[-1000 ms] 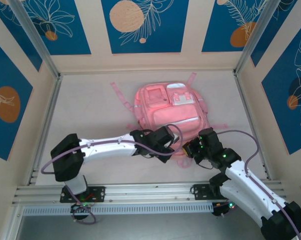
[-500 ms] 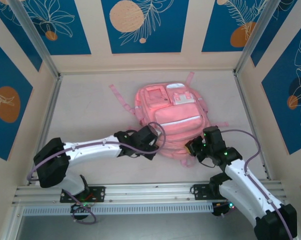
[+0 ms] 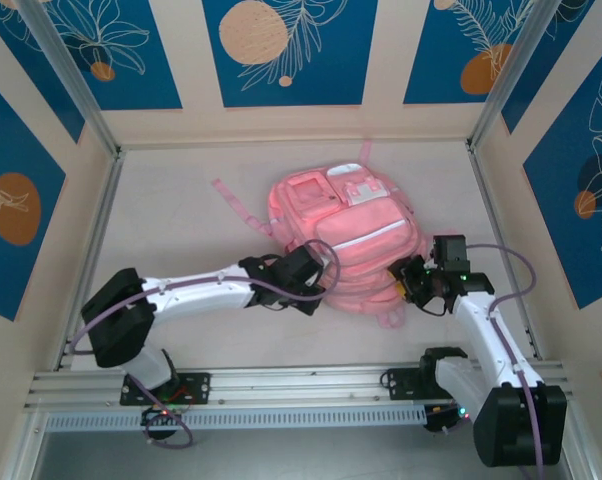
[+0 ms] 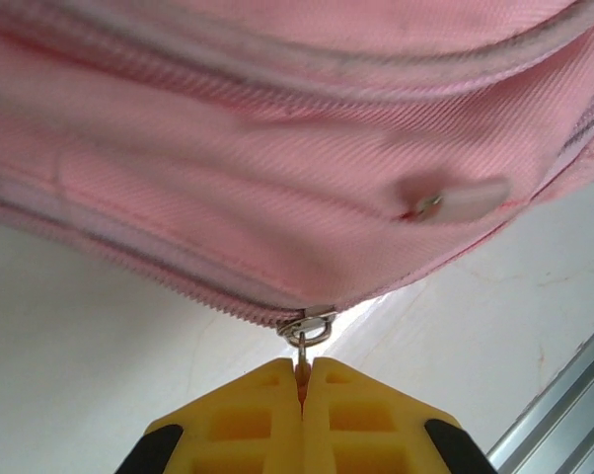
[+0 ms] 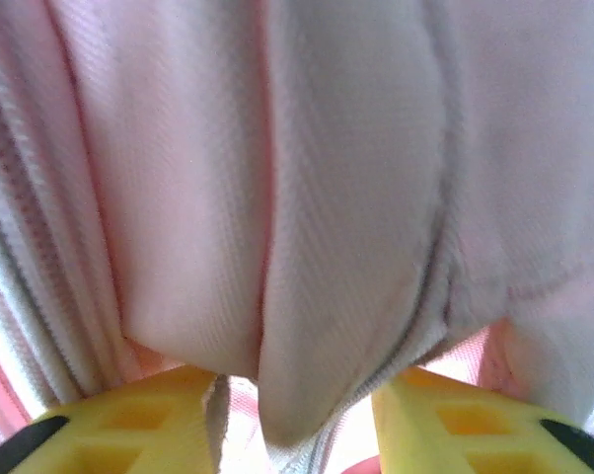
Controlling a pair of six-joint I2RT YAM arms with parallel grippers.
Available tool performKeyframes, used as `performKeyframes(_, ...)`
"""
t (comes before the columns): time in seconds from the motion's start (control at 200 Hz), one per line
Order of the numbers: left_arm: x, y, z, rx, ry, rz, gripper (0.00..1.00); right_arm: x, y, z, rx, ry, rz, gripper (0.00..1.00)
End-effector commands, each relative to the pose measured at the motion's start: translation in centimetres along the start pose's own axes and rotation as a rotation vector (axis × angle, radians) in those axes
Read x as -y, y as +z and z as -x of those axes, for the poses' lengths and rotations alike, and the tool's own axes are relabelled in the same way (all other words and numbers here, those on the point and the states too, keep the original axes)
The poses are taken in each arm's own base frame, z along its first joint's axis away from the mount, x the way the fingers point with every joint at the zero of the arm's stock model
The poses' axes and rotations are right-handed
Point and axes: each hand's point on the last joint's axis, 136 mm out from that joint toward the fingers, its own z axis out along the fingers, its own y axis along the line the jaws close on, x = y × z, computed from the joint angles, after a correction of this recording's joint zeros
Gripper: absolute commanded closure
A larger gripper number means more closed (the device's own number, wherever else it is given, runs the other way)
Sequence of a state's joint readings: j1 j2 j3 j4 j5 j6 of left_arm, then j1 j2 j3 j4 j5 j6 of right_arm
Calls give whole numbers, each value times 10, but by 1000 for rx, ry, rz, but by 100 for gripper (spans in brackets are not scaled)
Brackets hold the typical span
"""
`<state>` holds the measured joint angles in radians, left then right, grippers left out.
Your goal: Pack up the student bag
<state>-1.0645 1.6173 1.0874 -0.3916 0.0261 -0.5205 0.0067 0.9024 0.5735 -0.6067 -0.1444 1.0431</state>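
A pale, matte table (image 3: 181,215) sits inside cream walls (image 3: 291,50) with blue panels that carry orange discs and white leaf outlines.

In the left wrist view, the left gripper (image 4: 302,383) has its yellow, waffle-moulded fingers (image 4: 248,420) pressed flat together on a thin zipper pull (image 4: 301,367). The pull hangs from a small metal ring (image 4: 310,326) on the toothed zipper along the student bag (image 4: 277,148). A pale rubbery tab (image 4: 465,200) shows blurred higher up on the ribbed pink twill, and a ridged aluminium rail (image 4: 568,390) crosses the lower right corner.

In the right wrist view, the right gripper (image 5: 295,400) has its fingers (image 5: 149,410) set apart, with a soft fold (image 5: 297,326) of washed-out pink fabric hanging between them. A sliver of light separates the fold from one finger.

From above, neither grip can be made out, but the layout is clear. The student bag (image 3: 346,235) lies flat mid-table, turned askew, with its pocketed front up and its straps (image 3: 231,200) trailing toward the far side. The left gripper (image 3: 311,290) is at its near left edge and the right gripper (image 3: 409,282) at its near right corner.
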Motion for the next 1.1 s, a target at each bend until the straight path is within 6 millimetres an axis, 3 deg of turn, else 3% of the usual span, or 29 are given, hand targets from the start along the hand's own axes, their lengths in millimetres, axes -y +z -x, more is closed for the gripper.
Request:
performKeyframes(0.0, 30, -5, 15, -11, 39, -57, 100, -11, -21, 7, 89, -30, 12, 50)
performKeyframes(0.125, 55, -3, 25, -10, 80, -98, 100, -11, -35, -12, 79, 4, 61, 46)
performKeyframes(0.22, 69, 0, 25, -18, 96, -129, 100, -7, -34, -31, 23, 37, 81, 46)
performKeyframes(0.41, 88, 8, 21, -35, 135, -154, 100, -8, -19, -56, -69, 88, 138, 45)
performKeyframes(0.625, 92, 5, 23, -24, 147, -149, 100, -16, 0, -69, -74, 61, 153, 46)
performKeyframes(0.725, 89, 4, 22, -20, 144, -144, 100, -16, 9, -68, -65, 60, 136, 56)
performKeyframes(0.965, 75, 2, 17, -9, 135, -100, 100, -6, 19, -55, -8, 38, 94, 98)
performKeyframes(1.095, 59, 2, 15, -8, 104, -73, 100, -2, 16, -50, 11, 34, 88, 100)
